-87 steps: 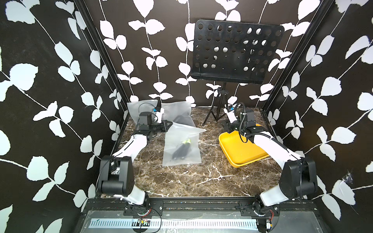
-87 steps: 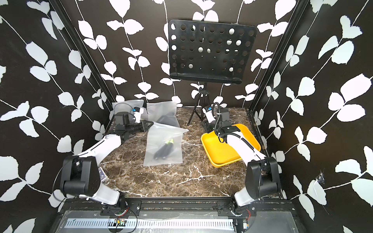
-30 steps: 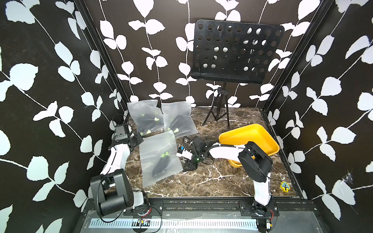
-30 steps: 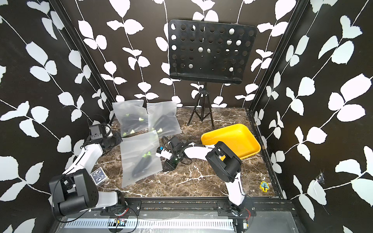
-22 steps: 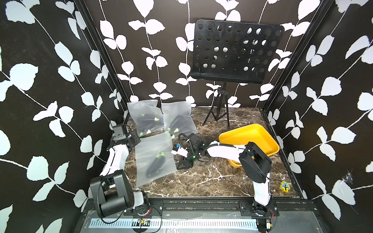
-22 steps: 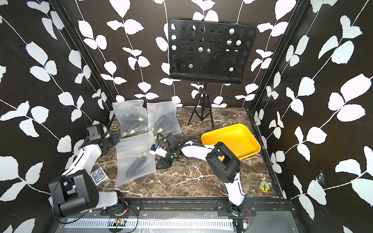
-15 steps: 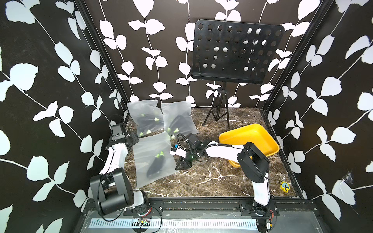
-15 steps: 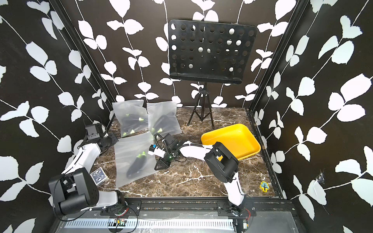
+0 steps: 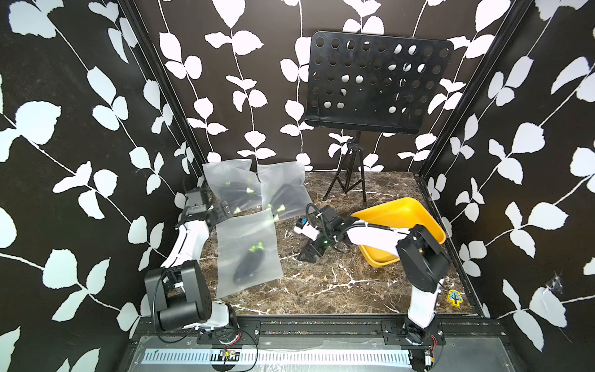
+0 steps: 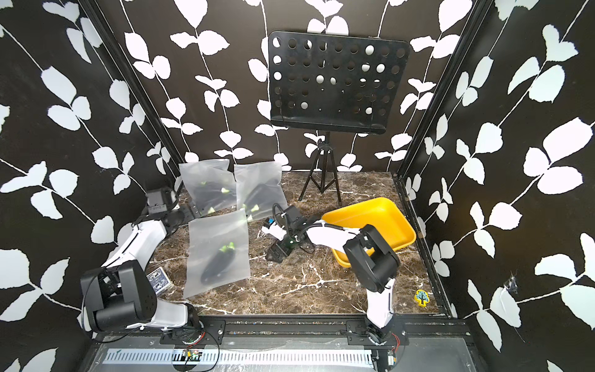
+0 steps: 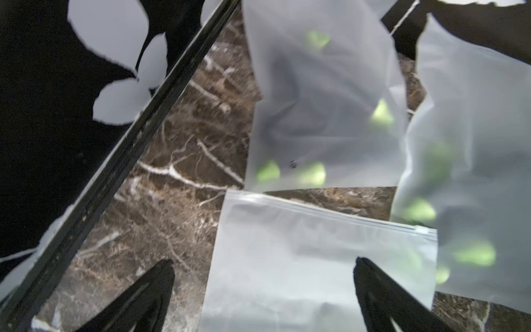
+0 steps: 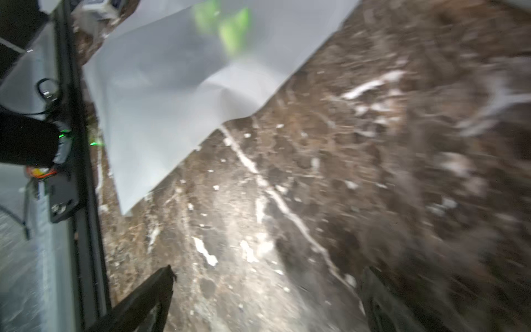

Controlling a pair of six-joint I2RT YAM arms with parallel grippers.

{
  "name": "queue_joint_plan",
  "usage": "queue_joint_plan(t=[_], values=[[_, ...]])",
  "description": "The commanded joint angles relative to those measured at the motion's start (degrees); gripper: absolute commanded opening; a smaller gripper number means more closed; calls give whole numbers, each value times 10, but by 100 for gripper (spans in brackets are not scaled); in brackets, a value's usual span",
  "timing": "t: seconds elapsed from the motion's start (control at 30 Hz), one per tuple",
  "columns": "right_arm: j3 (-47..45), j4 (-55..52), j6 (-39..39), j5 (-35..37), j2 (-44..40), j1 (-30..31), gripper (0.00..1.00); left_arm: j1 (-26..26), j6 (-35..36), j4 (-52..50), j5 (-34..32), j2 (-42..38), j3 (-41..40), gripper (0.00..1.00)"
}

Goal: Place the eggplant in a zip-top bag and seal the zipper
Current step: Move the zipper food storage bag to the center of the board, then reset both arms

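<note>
Eggplant [image 9: 249, 264] lies inside the frosted bag [image 9: 244, 228], which rests flat on the table [image 9: 322, 290] in both top views.

Left gripper [image 11: 264, 261]: fingers spread wide, gripping nothing, straddling one corner of the bag's zipper end.

Right gripper [image 12: 268, 270]: fingers also spread wide and empty, low over bare table near the bag's right-hand edge, not touching it. That wrist view is blurred.

Zipper [image 11: 330, 211] reads as a flat, straight line in the left wrist view. Whether it is locked along its full length cannot be told.

Risks noted:
1. An unpressed stretch of zipper would leave the bag open, and with both grippers free nothing is checking it.
2. A left fingertip drawn away low could catch the thin film and drag or crumple the bag.
3. Two other filled bags [image 9: 283, 190] lie just beyond the zipper end, and one appears to overlap its other corner. A careless sweep there would disturb them.
</note>
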Motion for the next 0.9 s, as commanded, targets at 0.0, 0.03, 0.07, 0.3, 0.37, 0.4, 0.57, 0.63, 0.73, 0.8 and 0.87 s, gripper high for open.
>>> queue_joint_plan(t=[0.0, 0.03, 0.07, 0.3, 0.37, 0.4, 0.57, 0.63, 0.73, 0.8, 0.87], values=[[-25, 45, 12, 119, -61, -41, 100, -61, 32, 34, -46, -20, -1, 99], [-39, 63, 20, 156, -78, -54, 99, -72, 39, 60, -45, -16, -11, 99], [-56, 87, 22, 190, -98, -69, 99, -82, 53, 99, -41, -9, -26, 99], [-118, 154, 12, 434, -229, -151, 100, -93, 196, 316, -38, -38, -153, 99], [-144, 180, 18, 443, -258, -184, 100, -93, 231, 348, -82, -42, -177, 99], [-158, 194, 24, 445, -270, -202, 100, -92, 235, 349, -96, -36, -183, 99], [-218, 247, 38, 471, -290, -284, 99, -93, 184, 407, -25, -16, -230, 99], [-236, 254, 48, 470, -290, -311, 100, -94, 180, 401, 2, -17, -245, 99], [-273, 286, 45, 470, -295, -340, 100, -95, 177, 444, 5, -13, -290, 99], [-311, 329, 27, 470, -297, -354, 99, -95, 177, 517, -21, -3, -318, 99], [-339, 365, 22, 476, -297, -367, 100, -95, 181, 539, -15, -4, -325, 99]])
